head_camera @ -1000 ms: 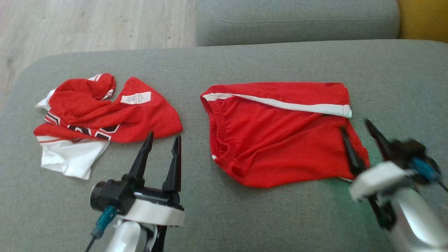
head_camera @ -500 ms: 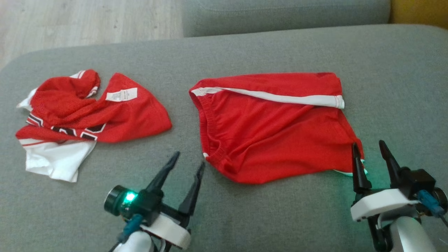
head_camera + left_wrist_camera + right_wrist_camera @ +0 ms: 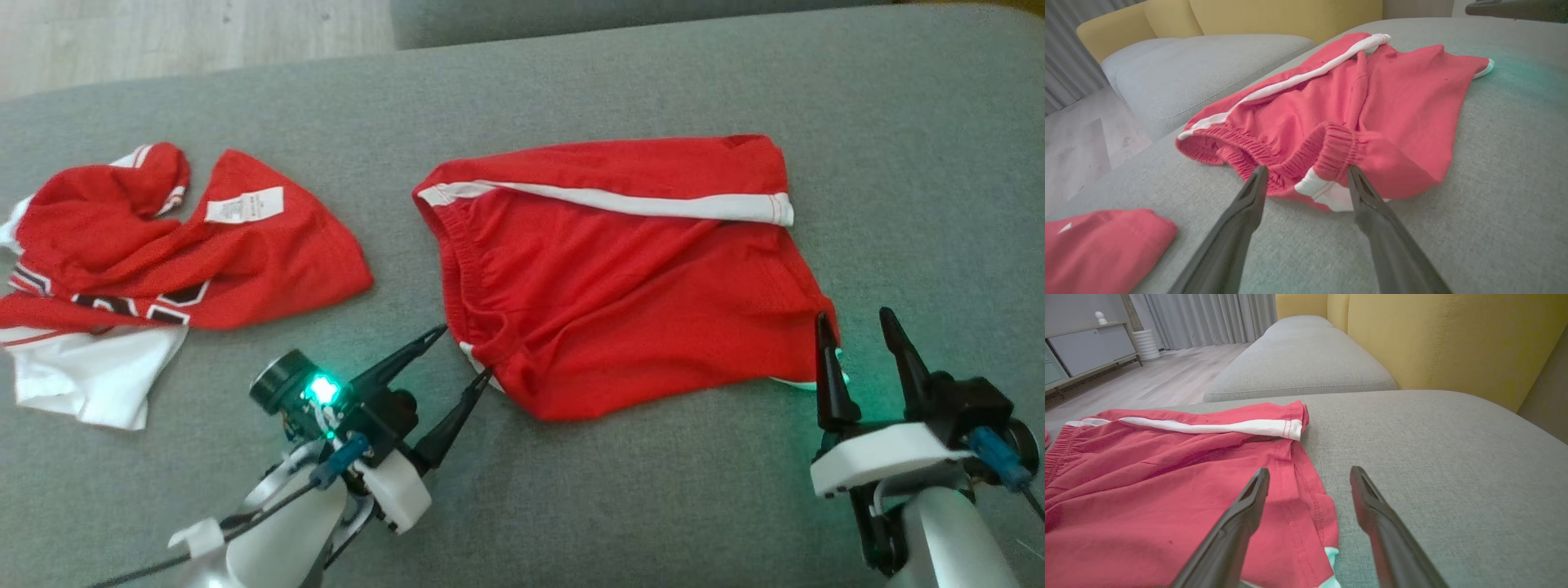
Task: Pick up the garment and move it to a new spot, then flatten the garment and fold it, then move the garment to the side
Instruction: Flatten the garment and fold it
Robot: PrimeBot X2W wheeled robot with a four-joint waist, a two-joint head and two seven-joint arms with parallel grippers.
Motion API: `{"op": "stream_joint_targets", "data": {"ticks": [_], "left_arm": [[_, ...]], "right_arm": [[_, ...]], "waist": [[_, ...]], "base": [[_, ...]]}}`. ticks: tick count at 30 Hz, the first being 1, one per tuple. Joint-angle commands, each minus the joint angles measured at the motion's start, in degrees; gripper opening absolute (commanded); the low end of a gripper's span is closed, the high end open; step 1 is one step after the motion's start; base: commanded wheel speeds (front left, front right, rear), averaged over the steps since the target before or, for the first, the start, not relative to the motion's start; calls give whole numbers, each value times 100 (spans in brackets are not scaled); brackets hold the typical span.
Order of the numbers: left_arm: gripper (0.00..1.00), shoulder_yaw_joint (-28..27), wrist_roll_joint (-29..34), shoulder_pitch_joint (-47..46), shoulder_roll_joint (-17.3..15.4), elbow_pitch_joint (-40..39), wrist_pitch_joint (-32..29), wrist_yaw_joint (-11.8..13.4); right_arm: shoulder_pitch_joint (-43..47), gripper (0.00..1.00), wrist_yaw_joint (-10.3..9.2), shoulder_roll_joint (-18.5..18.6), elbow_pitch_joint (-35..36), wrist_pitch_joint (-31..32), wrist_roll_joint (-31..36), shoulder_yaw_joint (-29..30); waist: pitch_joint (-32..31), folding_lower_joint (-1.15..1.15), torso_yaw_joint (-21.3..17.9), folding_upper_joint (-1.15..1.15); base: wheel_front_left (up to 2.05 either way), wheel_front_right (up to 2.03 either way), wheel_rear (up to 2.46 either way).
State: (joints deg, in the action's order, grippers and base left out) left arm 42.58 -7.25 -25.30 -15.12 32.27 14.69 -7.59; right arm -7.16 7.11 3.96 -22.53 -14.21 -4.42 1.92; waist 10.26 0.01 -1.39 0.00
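Jaws spread, tips at shorts (image 3: 620,278) corners, open cushion (image 3: 939,163) rightward

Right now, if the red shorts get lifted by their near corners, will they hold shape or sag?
Probably floppy: the shorts lie in soft wrinkles on the cushion. Likely light, since the fabric looks thin. The gathered waistband may bunch rather than slip.

White label (image 3: 244,205) on the crumpled red jersey (image 3: 277,261), its print too small; nothing legible.

The shorts (image 3: 620,286) lie on the cushion (image 3: 620,498), with the jersey (image 3: 245,261) to their left. A second cushion (image 3: 490,16) sits farther back.
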Motion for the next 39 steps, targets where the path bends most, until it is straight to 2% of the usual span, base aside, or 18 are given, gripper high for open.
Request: {"op": "stream_joint_targets", "data": {"ticks": [1, 20, 21, 22, 23, 24, 32, 39], "left_arm": [[100, -111, -51, -277, -137, -91, 31, 11], [100, 981, -703, -1007, -299, 490, 31, 10], [94, 1036, -755, -1028, -298, 516, 31, 10], [39, 1083, -803, -1051, -299, 533, 31, 10], [16, 1113, -852, -1070, -298, 536, 31, 10], [0, 1131, -905, -1084, -297, 529, 31, 10], [0, 908, -1346, -911, -286, 268, 31, 10], [0, 674, -1332, -700, -235, 137, 31, 52]], "right_arm": [[-204, 100, 37, -18, 190, -78, 54, -115], [-341, 100, 37, -75, 131, -79, 106, -64], [-346, 100, 37, -77, 122, -79, 107, -66], [-348, 100, 37, -78, 113, -79, 110, -67], [-345, 100, 37, -80, 100, -79, 114, -65], [-336, 100, 37, -82, 71, -79, 119, -64], [-275, 100, 37, 9, -634, 81, 541, 143], [-221, 100, 37, 57, -870, 219, 791, 94]], "waist": [[33, -1, -24, 0], [184, -1, -126, 0], [182, -1, -127, 0], [179, -1, -127, 0], [175, -1, -126, 0], [170, -1, -121, 0], [86, -1, 28, 0], [17, -1, 79, 0]], "base": [[0, 0, 0], [0, 0, 0], [0, 0, 0], [0, 0, 0], [0, 0, 0], [0, 0, 0], [0, 0, 0], [0, 0, 0]]}}
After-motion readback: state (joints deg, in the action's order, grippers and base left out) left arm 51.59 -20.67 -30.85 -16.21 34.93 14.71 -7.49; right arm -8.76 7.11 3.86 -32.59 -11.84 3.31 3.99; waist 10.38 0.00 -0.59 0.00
